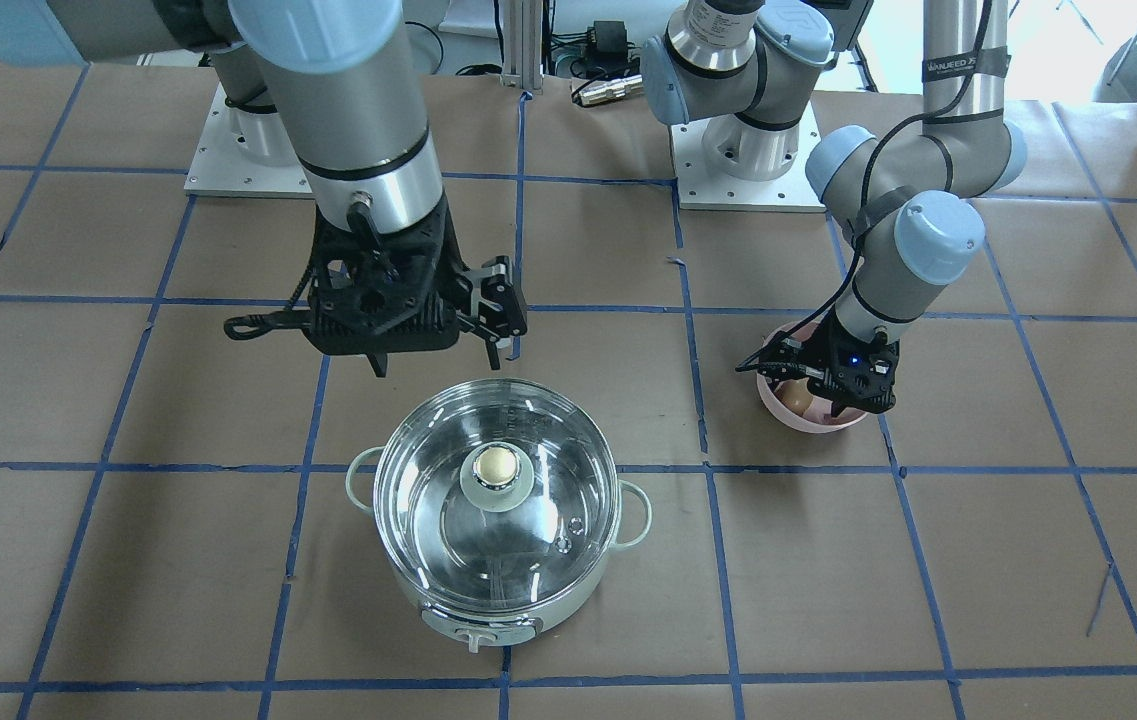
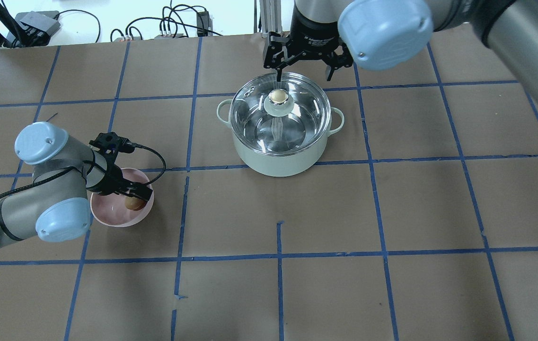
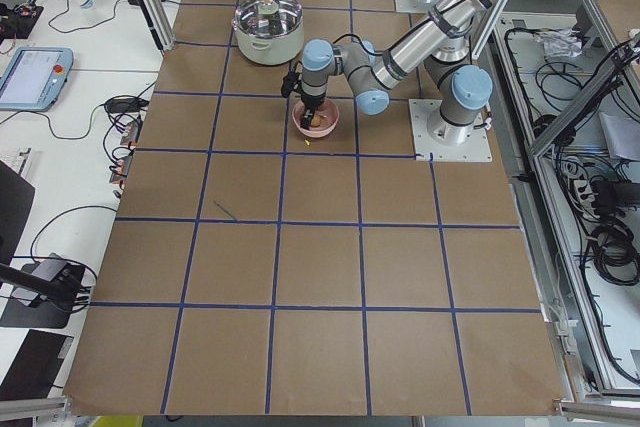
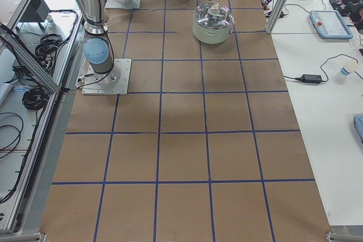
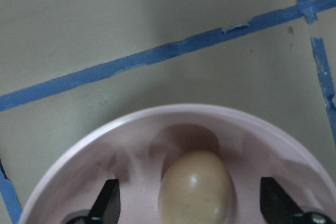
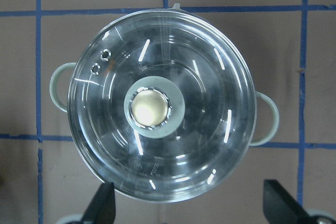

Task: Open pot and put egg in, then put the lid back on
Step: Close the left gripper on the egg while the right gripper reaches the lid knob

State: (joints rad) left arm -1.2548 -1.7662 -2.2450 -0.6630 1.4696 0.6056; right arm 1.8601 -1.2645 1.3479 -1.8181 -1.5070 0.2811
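The pale-green pot (image 1: pixel 488 610) stands mid-table with the glass lid (image 1: pixel 438 510) on it, its cream-capped knob (image 1: pixel 494 466) in the centre. My right gripper (image 2: pixel 304 72) hangs open and empty above the pot's far side. In the right wrist view the lid (image 6: pixel 205 145) lies below its spread fingertips (image 6: pixel 103 205). The tan egg (image 2: pixel 132 202) lies in a pink bowl (image 2: pixel 110 217). My left gripper (image 2: pixel 131 193) is lowered into the bowl and open. In the left wrist view its fingers (image 5: pixel 107 203) stand on either side of the egg (image 5: pixel 195 187) without touching it.
The table is brown paper with a blue tape grid. The arm bases (image 1: pixel 748 170) stand at the robot's edge. The pot's control knob (image 1: pixel 476 632) faces the operators' side. Cables and devices lie beyond the table's far edge (image 2: pixel 164 28).
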